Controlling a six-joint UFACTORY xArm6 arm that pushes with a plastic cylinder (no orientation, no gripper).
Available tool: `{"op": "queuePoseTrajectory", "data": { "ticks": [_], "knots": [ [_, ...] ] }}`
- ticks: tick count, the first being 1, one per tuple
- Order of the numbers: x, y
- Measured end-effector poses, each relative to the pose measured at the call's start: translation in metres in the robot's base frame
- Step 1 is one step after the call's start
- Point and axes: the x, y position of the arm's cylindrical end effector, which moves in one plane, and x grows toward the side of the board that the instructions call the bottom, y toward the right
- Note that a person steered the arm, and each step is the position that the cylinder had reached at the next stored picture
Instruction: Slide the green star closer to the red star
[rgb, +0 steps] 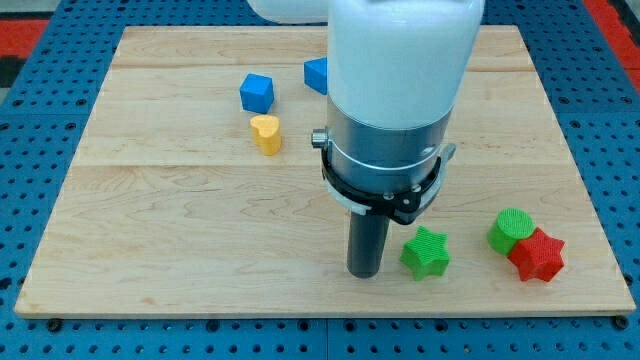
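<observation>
Blocks counted on the wooden board (150, 250): six in all. Two were blue, one a blue cube (257, 93) toward the view's upper left, the other a blue block (316, 74) just to its right, partly hidden behind the arm so its shape could not be made out. One yellow heart-shaped block (266, 133) sat just below the blue cube, close to it but apart. Two were green: one green star (425, 252) and one green cylinder (511, 231). One red star (538, 256) lay at the view's lower right, touching the green cylinder on the cylinder's lower right side.

Containers: none recorded; all blocks sat directly on the board, which rested on a blue perforated table (40, 150).

Green star: bright green, multi-pointed, lying flat, near the view's bottom edge of the board, right of centre. It lay left of the green cylinder and red star, with a clear strip of bare board between it and the cylinder.

The arm (400, 60), white above and grey metal lower down, came down from the view's top centre. My tip (364, 272) stood on the board just beside the green star, on its left, with a narrow gap or bare contact; I could not tell which. The rod carries no jaws, so there was no jaw state to note.
</observation>
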Motion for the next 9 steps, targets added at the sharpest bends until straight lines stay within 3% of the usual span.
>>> {"op": "queuePoseTrajectory", "data": {
  "ticks": [3,7,9],
  "knots": [
    [-0.007,0.063],
    [-0.007,0.1],
    [-0.008,0.059]
  ]
}}
